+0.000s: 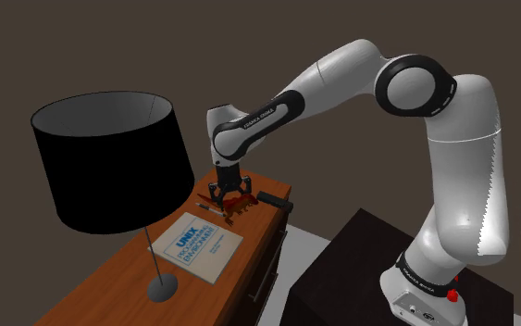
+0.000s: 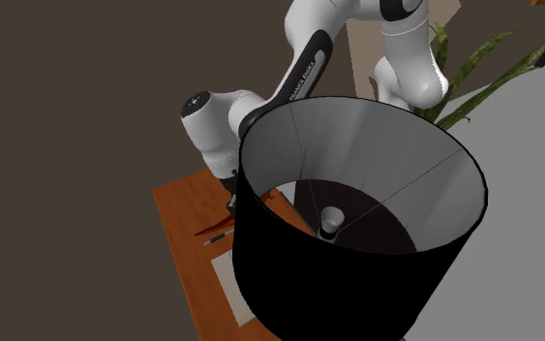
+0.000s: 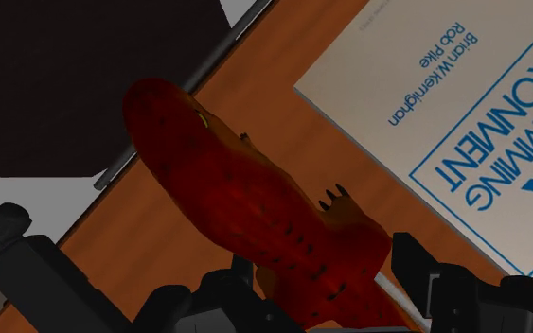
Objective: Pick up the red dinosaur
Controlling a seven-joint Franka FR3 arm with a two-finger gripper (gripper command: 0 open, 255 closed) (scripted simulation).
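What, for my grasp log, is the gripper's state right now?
Gripper: open, around the red dinosaur figure.

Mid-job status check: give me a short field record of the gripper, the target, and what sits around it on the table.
red dinosaur: between the fingers, near the table edge
gripper: lowered, open around the red dinosaur's flanks
lifted: no
book: white and blue cover, lying flat beside the red dinosaur
lamp: black shade, standing past the book
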